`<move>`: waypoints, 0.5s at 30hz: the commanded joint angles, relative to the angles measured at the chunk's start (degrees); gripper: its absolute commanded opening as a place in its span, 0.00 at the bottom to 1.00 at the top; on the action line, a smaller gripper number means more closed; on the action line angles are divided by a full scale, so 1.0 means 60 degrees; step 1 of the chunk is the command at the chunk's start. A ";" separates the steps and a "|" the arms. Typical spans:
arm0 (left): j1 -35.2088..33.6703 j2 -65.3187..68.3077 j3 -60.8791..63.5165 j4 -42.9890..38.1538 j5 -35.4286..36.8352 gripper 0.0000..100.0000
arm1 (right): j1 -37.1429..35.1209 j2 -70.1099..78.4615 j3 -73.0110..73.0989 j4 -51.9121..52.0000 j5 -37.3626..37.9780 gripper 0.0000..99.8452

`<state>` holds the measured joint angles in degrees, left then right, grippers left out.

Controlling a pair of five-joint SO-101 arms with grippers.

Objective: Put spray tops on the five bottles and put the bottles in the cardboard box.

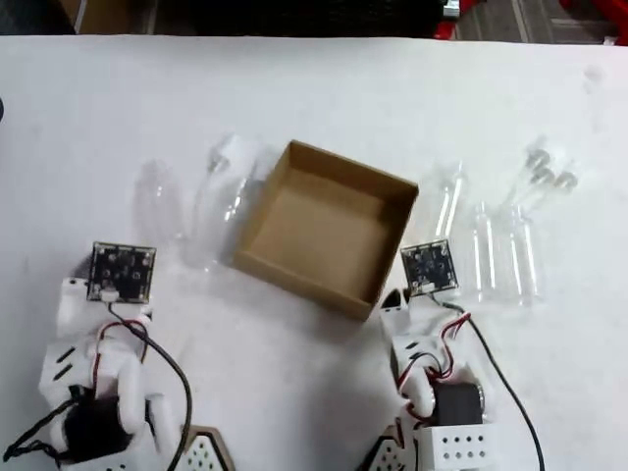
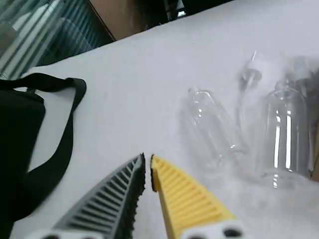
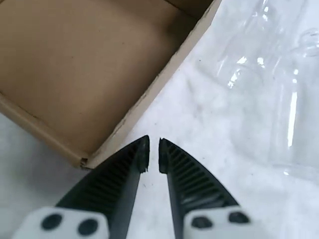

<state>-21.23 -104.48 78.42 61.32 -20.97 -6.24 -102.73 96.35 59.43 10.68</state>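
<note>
The open cardboard box (image 1: 324, 228) sits mid-table with nothing inside it. Left of it lie two clear bottles (image 1: 157, 211) (image 1: 222, 209) without tops, and a spray top (image 1: 232, 152) lies at the box's far left corner. Three more clear bottles (image 1: 447, 201) (image 1: 486, 253) (image 1: 521, 257) lie right of the box, with loose spray tops (image 1: 549, 172) beyond them. My left gripper (image 2: 148, 163) is shut and holds nothing, a short way before the nearest left bottle (image 2: 212, 127). My right gripper (image 3: 153, 149) is shut on nothing, just outside the box's near right corner (image 3: 87, 159).
A black bag with a strap (image 2: 30, 139) lies at the table's left side. The left arm (image 1: 103, 383) and right arm (image 1: 437, 392) stand at the near edge. Bare white table lies behind the box.
</note>
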 commanded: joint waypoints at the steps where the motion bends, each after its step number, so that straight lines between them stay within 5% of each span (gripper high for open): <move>1: -0.0007 -0.0081 -0.1055 -0.0073 -0.0029 0.02 | 0.0125 -0.0066 0.0088 0.0374 -0.0029 0.01; 15: 0.0696 0.1370 -0.3663 -0.0073 -0.0088 0.03 | 0.0154 -0.0066 0.0088 0.0374 -0.0029 0.01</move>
<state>-17.89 -104.22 65.23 61.41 -20.97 -5.98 -102.73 96.35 61.36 10.68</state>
